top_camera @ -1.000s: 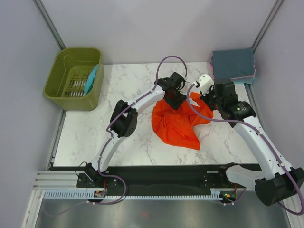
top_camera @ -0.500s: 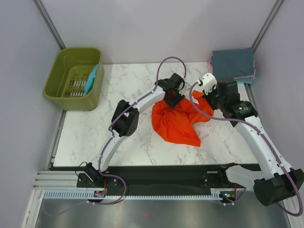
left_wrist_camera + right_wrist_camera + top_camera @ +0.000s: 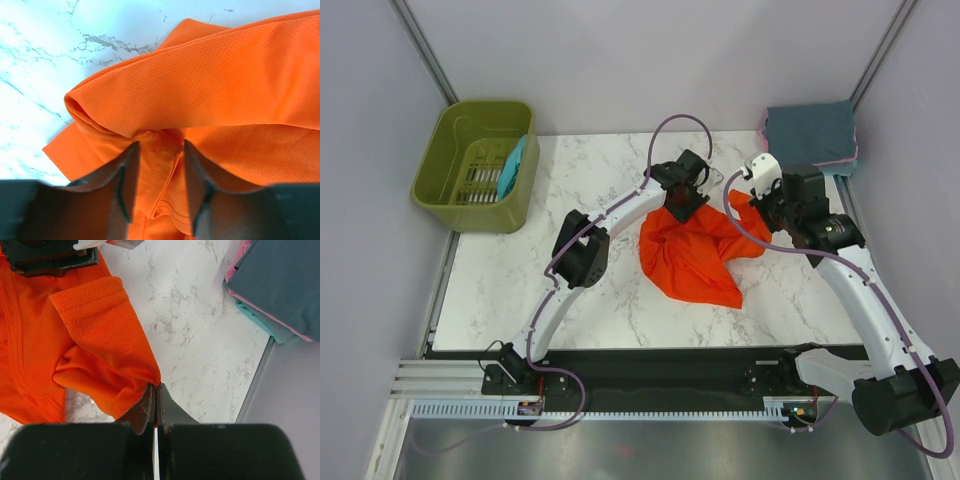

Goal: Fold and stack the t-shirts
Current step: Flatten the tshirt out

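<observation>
Closing around a fold of the orange-red t-shirt (image 3: 692, 258), the left gripper (image 3: 160, 146) is still partly open. The right gripper (image 3: 154, 388) pinches another edge; the shirt lies crumpled mid-table (image 3: 520, 275)

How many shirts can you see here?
5: orange shirt crumpled mid-table; slate-blue shirt, pink shirt and teal shirt stacked at the far right corner; another teal shirt in the green basket. More may be hidden.
</observation>
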